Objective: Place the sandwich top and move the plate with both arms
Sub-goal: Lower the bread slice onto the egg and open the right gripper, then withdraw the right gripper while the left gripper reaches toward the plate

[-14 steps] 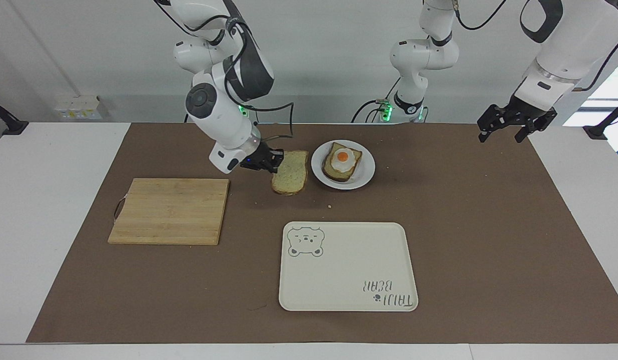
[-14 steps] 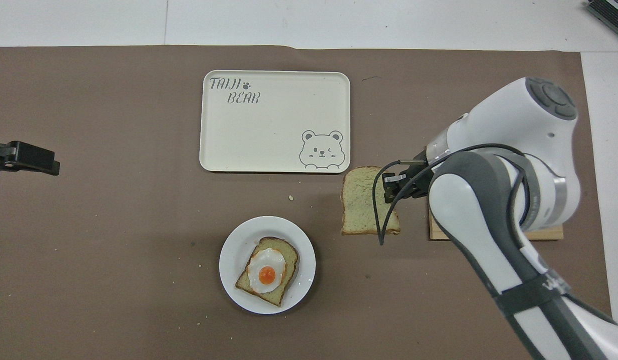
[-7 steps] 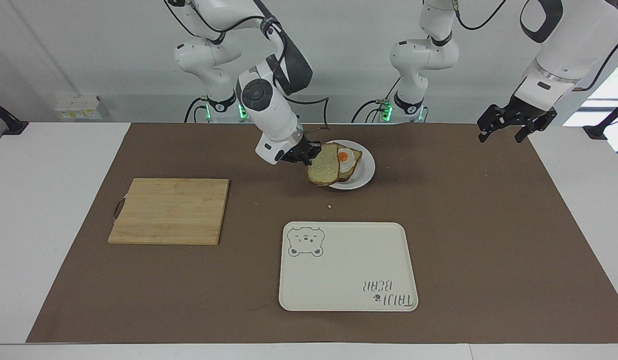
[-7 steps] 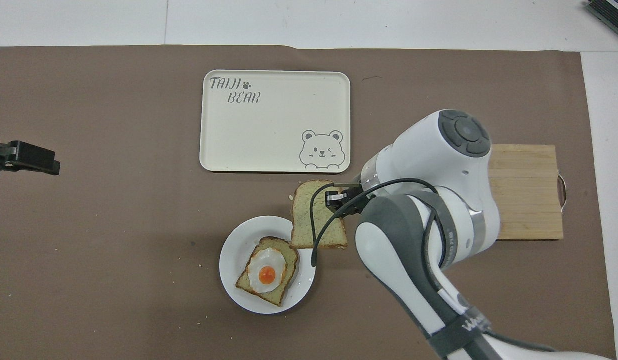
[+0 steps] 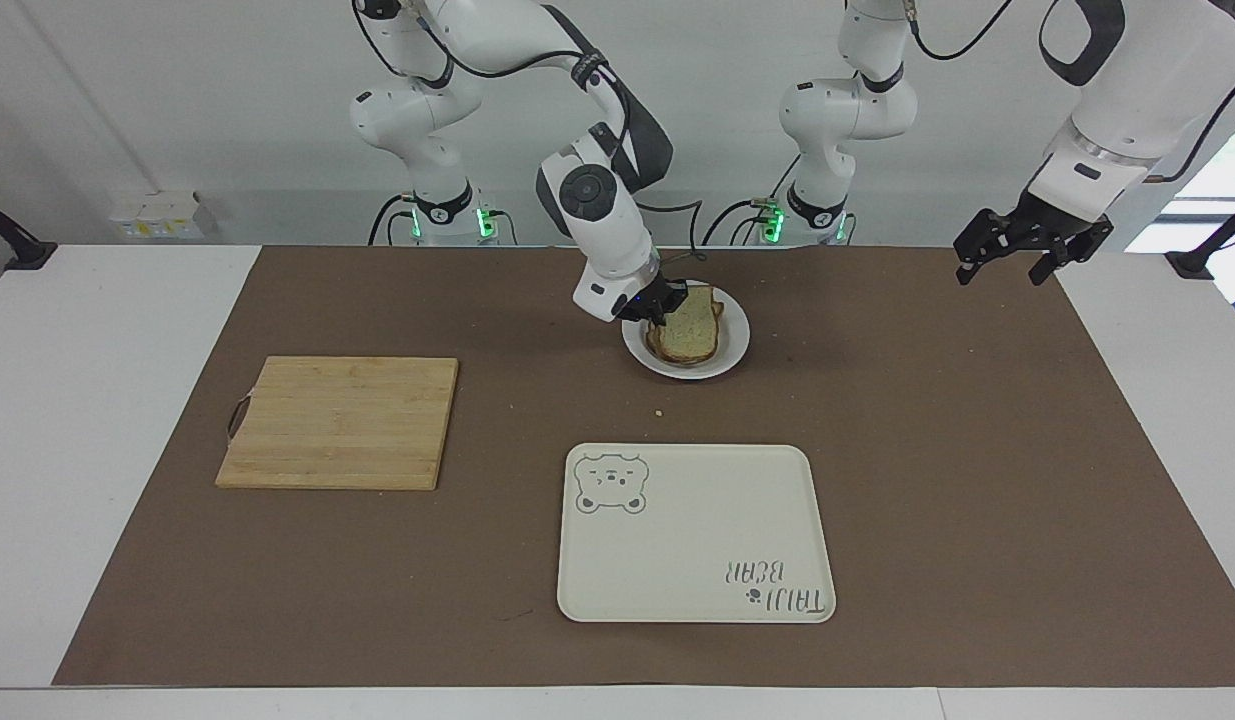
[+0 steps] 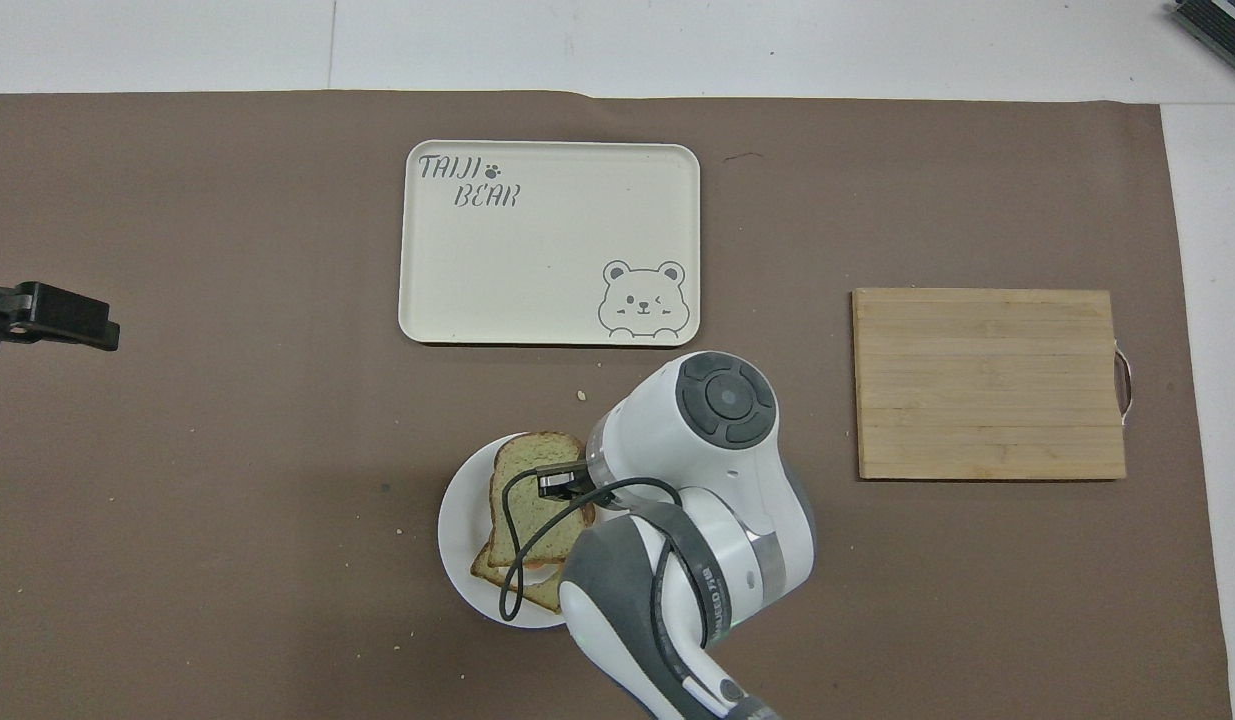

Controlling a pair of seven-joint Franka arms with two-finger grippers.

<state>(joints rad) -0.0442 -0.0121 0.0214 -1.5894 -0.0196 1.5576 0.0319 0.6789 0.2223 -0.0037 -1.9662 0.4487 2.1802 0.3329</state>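
We have the right gripper (image 5: 665,305) clamped on the sandwich top (image 5: 690,327), right over the plate (image 5: 729,355) near the middle of the robots' edge of the table. The slice sits on or just above the toast beneath it; we cannot tell which. Its long axis runs away from the robots, rounded end farthest. The pinched side faces the right arm's end, so letting go looks next. The left gripper (image 5: 1029,247) waits, fingers spread, over the middle of the edge at the left arm's end.
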